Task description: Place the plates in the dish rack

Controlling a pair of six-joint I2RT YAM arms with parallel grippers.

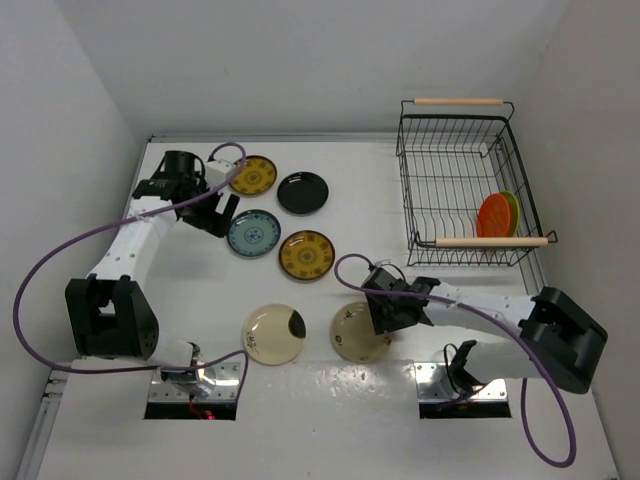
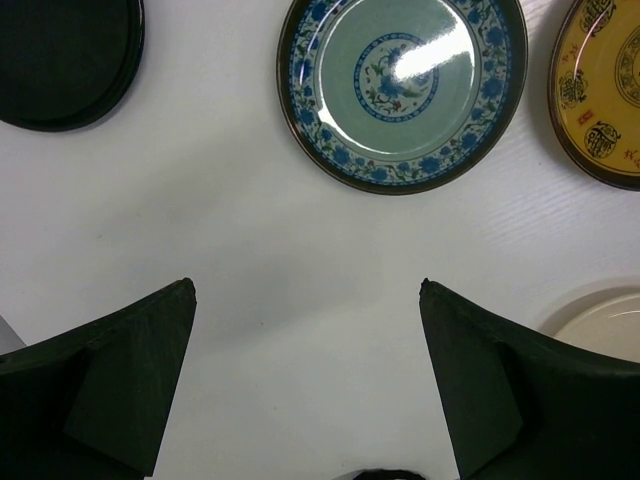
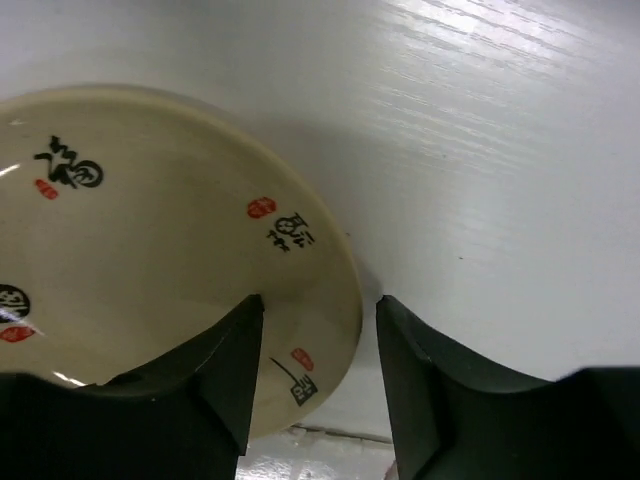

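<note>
While two plates (image 1: 493, 215) stand on edge in the dish rack (image 1: 410, 190), six lie flat on the desk (image 1: 340, 160).
Right claw (image 3: 320, 305): half-narrowed astride the rim of a cream plate (image 3: 150, 250), right edge; grip cannot be told. Left claw (image 2: 307, 290): wide, over bare desk just beside the blue-grey plate (image 2: 400, 90).

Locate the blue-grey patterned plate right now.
Top view: the blue-grey plate lies left of centre, just right of the open left gripper, with the black plate diagonally behind it.
</note>
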